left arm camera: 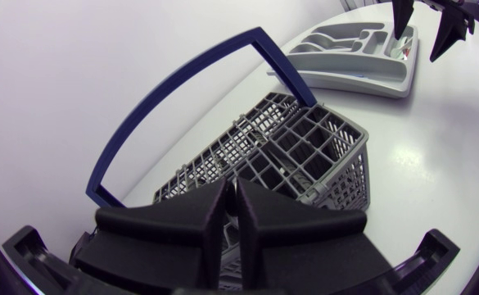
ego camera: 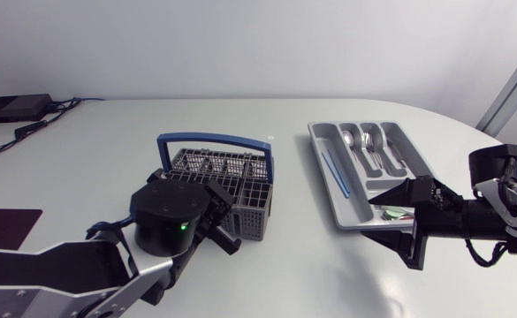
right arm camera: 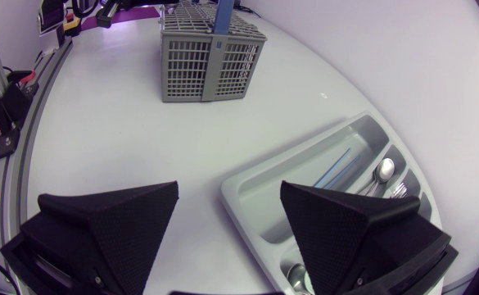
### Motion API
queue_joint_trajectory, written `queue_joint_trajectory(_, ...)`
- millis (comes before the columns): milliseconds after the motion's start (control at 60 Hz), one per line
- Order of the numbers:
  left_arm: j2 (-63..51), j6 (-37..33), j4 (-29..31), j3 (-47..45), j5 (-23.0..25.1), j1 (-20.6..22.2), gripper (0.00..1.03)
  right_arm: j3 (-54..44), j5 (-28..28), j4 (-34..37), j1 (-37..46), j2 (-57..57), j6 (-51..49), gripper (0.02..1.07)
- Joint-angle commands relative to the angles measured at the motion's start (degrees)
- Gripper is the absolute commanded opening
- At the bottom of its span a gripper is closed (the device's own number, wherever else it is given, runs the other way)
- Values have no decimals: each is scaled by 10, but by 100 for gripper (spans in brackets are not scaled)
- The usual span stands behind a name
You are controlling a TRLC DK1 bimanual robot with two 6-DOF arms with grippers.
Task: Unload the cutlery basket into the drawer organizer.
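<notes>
The grey cutlery basket (ego camera: 252, 215) with its blue handle (ego camera: 214, 139) stands left of the table's middle. My left gripper (ego camera: 227, 228) is down at the basket's near side, and in the left wrist view its fingers (left arm camera: 192, 223) are shut with only a sliver between them; whether anything is pinched there is hidden. The grey drawer organizer (ego camera: 327, 168) lies to the right and holds spoons (ego camera: 364, 141), forks and two thin blue sticks (ego camera: 334, 170). My right gripper (ego camera: 383, 216) stands open at the organizer's near end, and its wide fingers (right arm camera: 112, 221) hold nothing.
A small green and white thing (ego camera: 397, 212) lies at the organizer's near end between the right fingers. From the right wrist, the basket (right arm camera: 210, 57) is far ahead and the organizer (right arm camera: 264, 192) is just below. A dark mat (ego camera: 2, 225) lies at the left edge.
</notes>
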State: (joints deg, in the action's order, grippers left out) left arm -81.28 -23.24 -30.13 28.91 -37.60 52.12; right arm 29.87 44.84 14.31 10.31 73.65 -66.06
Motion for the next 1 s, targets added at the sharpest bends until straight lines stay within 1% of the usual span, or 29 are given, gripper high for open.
queue_joint_trajectory(0,17,-18,-9,-7,-5,0,3,-8,5,-6,2,9,-6,92)
queue_joint_trajectory(433,74,-75,-4,11,-5,24,3,-6,4,-6,2,15,-6,92)
queue_joint_trajectory(717,94,-102,1,29,3,23,3,-7,4,-6,-2,20,-6,92)
queue_joint_trajectory(983,126,-98,41,50,19,25,3,-5,4,-9,-2,28,-7,92)
